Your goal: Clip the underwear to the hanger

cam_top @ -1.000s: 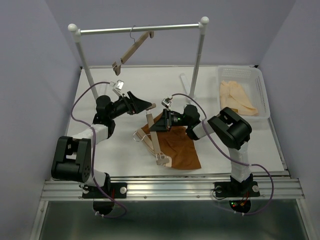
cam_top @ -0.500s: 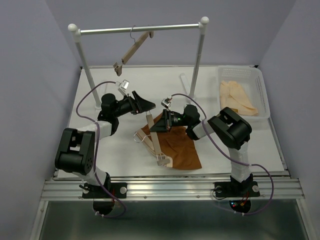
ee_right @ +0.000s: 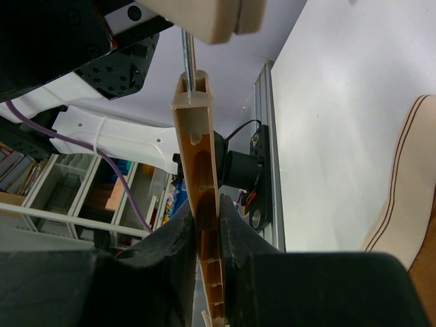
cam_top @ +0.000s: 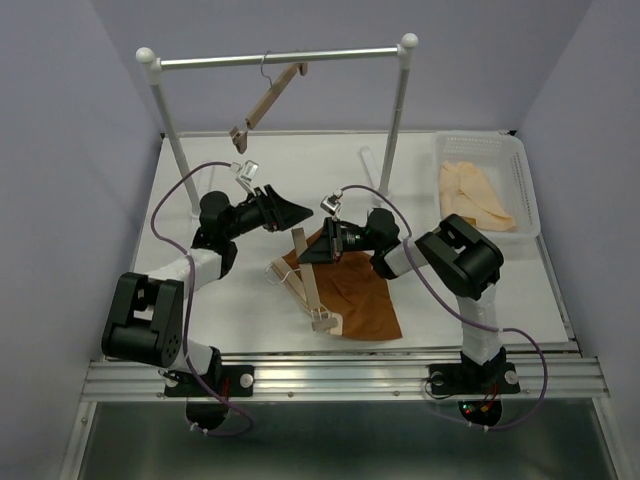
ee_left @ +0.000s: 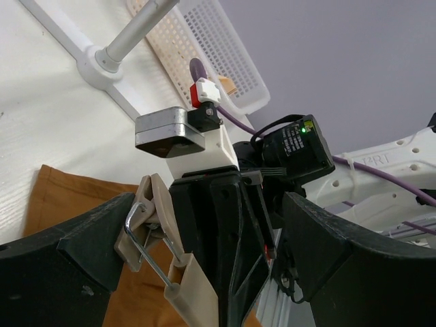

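White tabletop (cam_top: 480, 300), matt and flat, is boxed in by pale lilac walls (cam_top: 60, 150) on three sides. Along the far edge a steel rail (cam_top: 300, 57) spans two white posts (cam_top: 396, 110). A second hanger (cam_top: 268, 97) dangles from the rail by its hook, sharply tilted, one end low. At the far right corner sits a white plastic basket (cam_top: 528, 195) holding cream garments (cam_top: 475, 195). Two black arms reach in from the near edge, a purple cable looping over each.

Near the middle of the table the rust-brown underwear (cam_top: 365, 300) lies flat, its lighter waistband edge toward the left. The hanger (cam_top: 310, 285) lies across the garment's left side, its wooden bar running from far to near. Its wire hook (cam_top: 277, 270) points left over bare table, and its near clip (cam_top: 322, 320) sits at the cloth's near-left edge.

The right gripper (cam_top: 310, 252) is clenched on the bar near its far end. Its wrist camera shows the wood pinched edge-on between both fingers (ee_right: 170, 252). The left gripper (cam_top: 297, 210) hovers just beyond, jaws spread wide and holding nothing. From its wrist camera, the hanger's far clip (ee_left: 153, 218) sits between the splayed fingers (ee_left: 68, 266), raised above the cloth, with the right gripper's body crowding close behind it. Whether either finger touches the clip cannot be told.
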You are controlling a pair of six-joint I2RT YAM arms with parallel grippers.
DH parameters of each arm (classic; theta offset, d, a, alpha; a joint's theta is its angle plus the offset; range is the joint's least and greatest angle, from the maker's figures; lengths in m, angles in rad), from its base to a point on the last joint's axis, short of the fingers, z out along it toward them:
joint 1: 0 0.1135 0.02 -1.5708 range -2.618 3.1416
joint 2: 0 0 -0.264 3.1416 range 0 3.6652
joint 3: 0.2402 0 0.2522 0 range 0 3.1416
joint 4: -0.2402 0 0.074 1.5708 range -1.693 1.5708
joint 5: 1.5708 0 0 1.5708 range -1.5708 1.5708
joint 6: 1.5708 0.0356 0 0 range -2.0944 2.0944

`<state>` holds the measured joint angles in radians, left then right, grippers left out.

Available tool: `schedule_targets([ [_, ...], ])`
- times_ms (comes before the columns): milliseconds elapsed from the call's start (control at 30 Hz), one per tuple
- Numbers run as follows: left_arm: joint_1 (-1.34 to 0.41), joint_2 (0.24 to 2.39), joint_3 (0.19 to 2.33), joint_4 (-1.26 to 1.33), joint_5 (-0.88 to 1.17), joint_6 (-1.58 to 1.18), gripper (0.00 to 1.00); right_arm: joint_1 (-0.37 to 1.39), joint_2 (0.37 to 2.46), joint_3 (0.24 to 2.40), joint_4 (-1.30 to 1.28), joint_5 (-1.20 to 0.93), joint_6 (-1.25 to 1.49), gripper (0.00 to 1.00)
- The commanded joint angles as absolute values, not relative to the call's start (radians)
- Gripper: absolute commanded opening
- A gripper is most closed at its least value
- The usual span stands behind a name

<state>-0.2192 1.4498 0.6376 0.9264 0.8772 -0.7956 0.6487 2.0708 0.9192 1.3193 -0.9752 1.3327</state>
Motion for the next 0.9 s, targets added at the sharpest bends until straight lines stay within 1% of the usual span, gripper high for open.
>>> schedule_targets([
  [0, -0.229, 1.359, 0.618, 0.997, 0.904, -0.81, 0.99, 0.649, 2.052, 0.923, 1.807, -0.939, 1.336, 0.01],
  [400, -0.227, 1.281, 0.584, 0.905, 0.85, -0.781, 0.98, 0.649, 2.02, 0.902, 1.672, -0.904, 1.23, 0.01],
  [500, -0.227, 1.275, 0.591, 0.87, 0.838, -0.767, 0.98, 0.649, 1.982, 0.884, 1.515, -0.881, 1.105, 0.01],
  [667, -0.229, 1.275, 0.595, 0.868, 0.834, -0.776, 0.97, 0.649, 1.944, 0.893, 1.408, -0.861, 1.031, 0.01],
  [767, -0.227, 1.279, 0.6, 0.876, 0.839, -0.776, 0.97, 0.649, 1.959, 0.908, 1.431, -0.879, 1.057, 0.01],
  [867, -0.229, 1.293, 0.607, 0.894, 0.844, -0.784, 0.96, 0.649, 1.993, 0.914, 1.512, -0.903, 1.121, 0.01],
])
